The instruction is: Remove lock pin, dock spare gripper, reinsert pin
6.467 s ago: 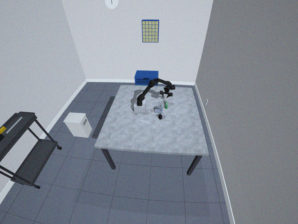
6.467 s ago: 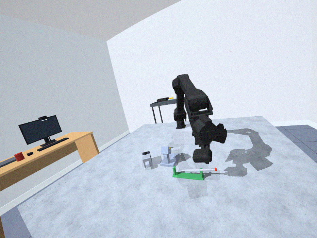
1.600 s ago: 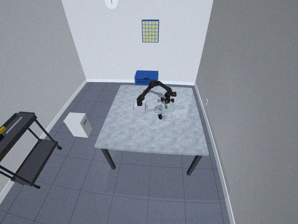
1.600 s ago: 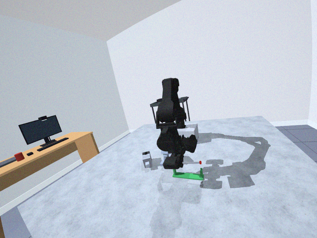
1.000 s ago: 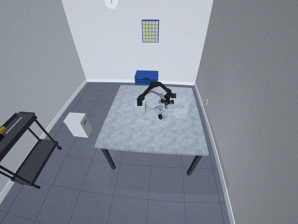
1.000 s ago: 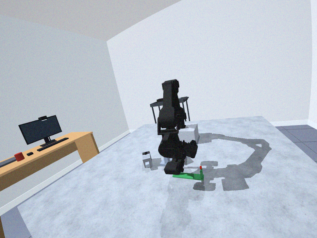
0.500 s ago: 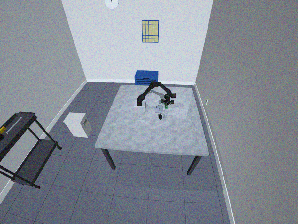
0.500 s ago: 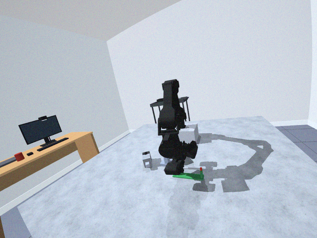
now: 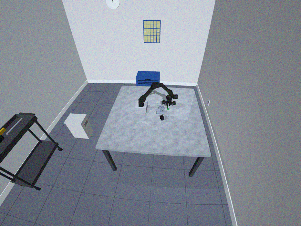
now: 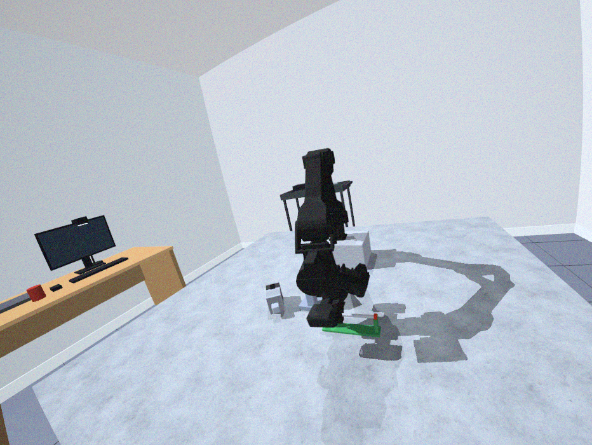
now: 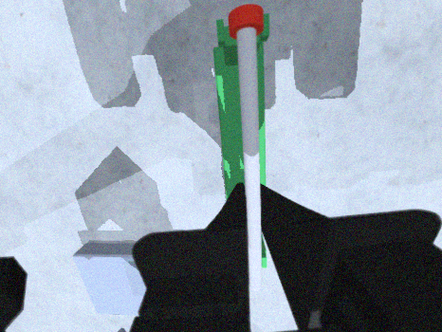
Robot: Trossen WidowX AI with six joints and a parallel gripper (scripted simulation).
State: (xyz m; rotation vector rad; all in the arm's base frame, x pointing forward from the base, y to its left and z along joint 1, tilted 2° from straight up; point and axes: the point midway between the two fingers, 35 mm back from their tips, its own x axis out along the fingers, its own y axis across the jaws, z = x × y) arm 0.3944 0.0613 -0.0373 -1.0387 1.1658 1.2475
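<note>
Gripping the lock pin low over the green rack

The gripper (image 11: 254, 223) is pinched tight on the shaft of the lock pin (image 11: 249, 119), a slim white rod with a red cap at its far end. In the wrist view the pin runs straight out from between the dark fingers and lies lengthwise over the green rack (image 11: 230, 119), its red cap sitting at the rack's far upright end. From the exterior view the pin (image 10: 363, 315) is level and just above the rack (image 10: 354, 328), which rests flat on the grey table (image 10: 191, 383); whether the cap touches the rack's upright cannot be told.

Beside the rack, toward the arm's base, stands the pale mount (image 9: 160, 110) with its socket. Near the mount sits the spare gripper (image 10: 274, 297), a small dark-and-white piece upright on the table, apart from the arm (image 10: 318, 210). The arm bends down steeply over the rack
</note>
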